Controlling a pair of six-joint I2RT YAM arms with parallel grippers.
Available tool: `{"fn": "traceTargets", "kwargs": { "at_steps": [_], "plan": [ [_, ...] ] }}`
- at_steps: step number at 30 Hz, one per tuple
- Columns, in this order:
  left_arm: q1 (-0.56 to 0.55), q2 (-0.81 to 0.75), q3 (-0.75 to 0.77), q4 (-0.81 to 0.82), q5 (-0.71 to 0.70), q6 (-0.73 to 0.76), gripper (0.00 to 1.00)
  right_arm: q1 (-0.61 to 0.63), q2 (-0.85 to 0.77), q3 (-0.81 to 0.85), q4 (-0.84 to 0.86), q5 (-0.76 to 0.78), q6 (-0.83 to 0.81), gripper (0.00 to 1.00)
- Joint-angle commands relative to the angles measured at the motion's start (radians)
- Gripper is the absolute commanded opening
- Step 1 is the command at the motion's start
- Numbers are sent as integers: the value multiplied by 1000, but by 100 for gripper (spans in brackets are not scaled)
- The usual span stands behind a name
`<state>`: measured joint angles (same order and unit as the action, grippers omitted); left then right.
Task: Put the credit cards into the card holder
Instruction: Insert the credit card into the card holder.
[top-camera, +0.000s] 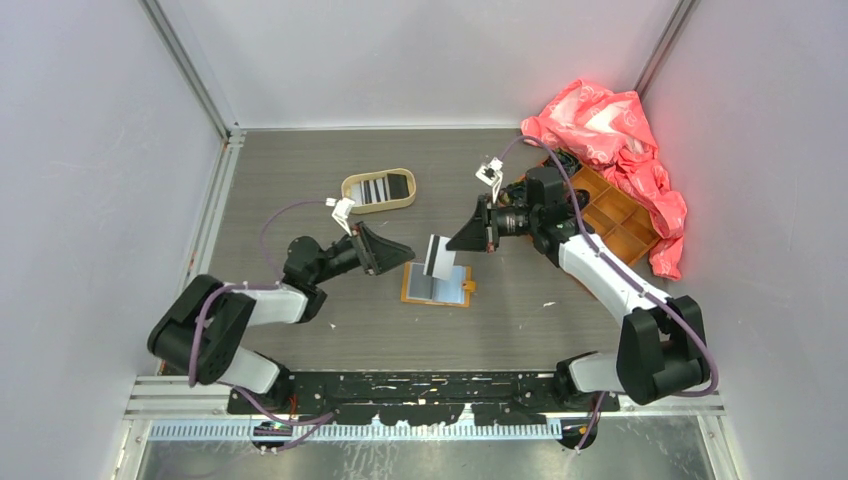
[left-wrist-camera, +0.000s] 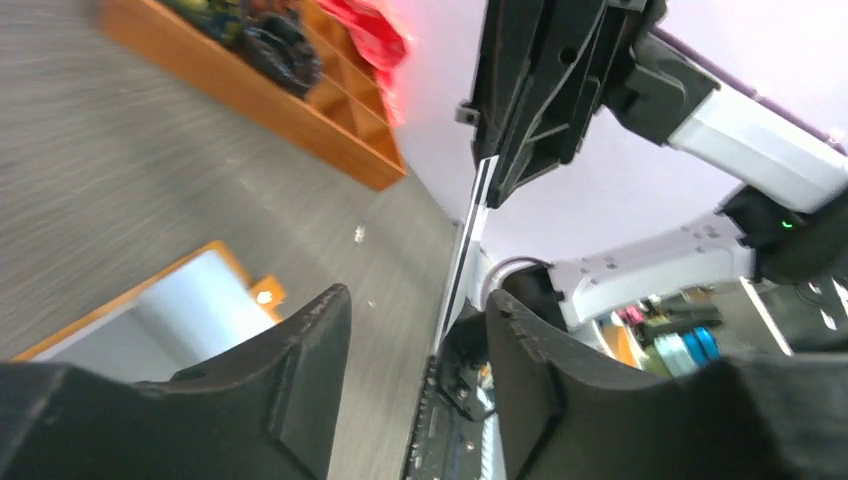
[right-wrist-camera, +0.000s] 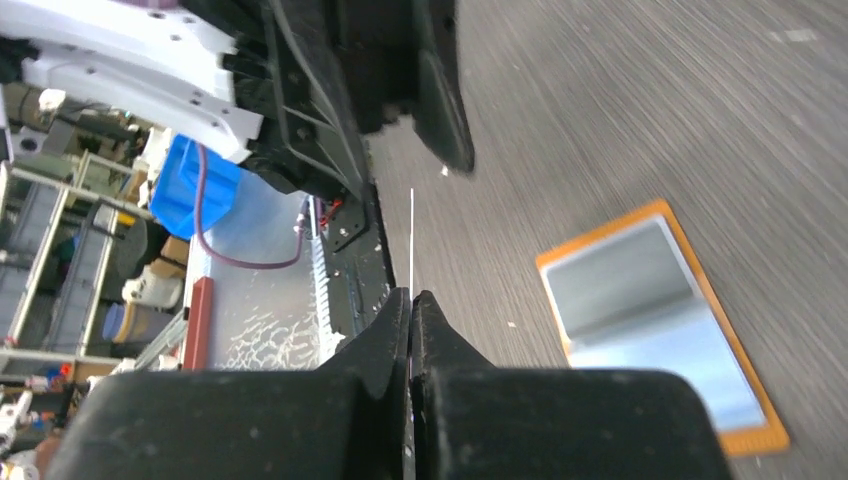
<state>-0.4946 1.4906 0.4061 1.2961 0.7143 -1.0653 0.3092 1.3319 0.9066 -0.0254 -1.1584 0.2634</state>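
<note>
Several credit cards show. 1 pale card (top-camera: 438, 257) stands on edge in the air, pinched at its rim by the right gripper (top-camera: 453, 243), whose 2 fingers (right-wrist-camera: 385, 330) are clenched together on it. The left gripper (top-camera: 408, 251) is released, its 2 fingers (left-wrist-camera: 300, 370) spread just short of that card without touching it. The others, several striped cards (top-camera: 371, 190) and 1 black card (top-camera: 398, 186), lie in 1 oval tray (top-camera: 345, 190). The 1 card holder (top-camera: 445, 290) lies open on the table (top-camera: 300, 180), just below the held card. 1 compartmented box (top-camera: 615, 215) and 1 red bag (top-camera: 600, 125) sit far right.
</note>
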Motion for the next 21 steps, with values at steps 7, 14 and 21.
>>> {"fn": "traceTargets", "kwargs": {
  "at_steps": [7, 14, 21],
  "plan": [
    [47, -298, -19, -738, -183, 363, 74, -76, 180, -80, -62, 168, 73, 1],
    [41, -192, -25, -846, -222, 310, 63, -69, 288, -94, -2, 235, 154, 1],
    [-9, -145, -3, -916, -325, 330, 55, -65, 376, -95, 80, 254, 218, 1]
  ]
}}
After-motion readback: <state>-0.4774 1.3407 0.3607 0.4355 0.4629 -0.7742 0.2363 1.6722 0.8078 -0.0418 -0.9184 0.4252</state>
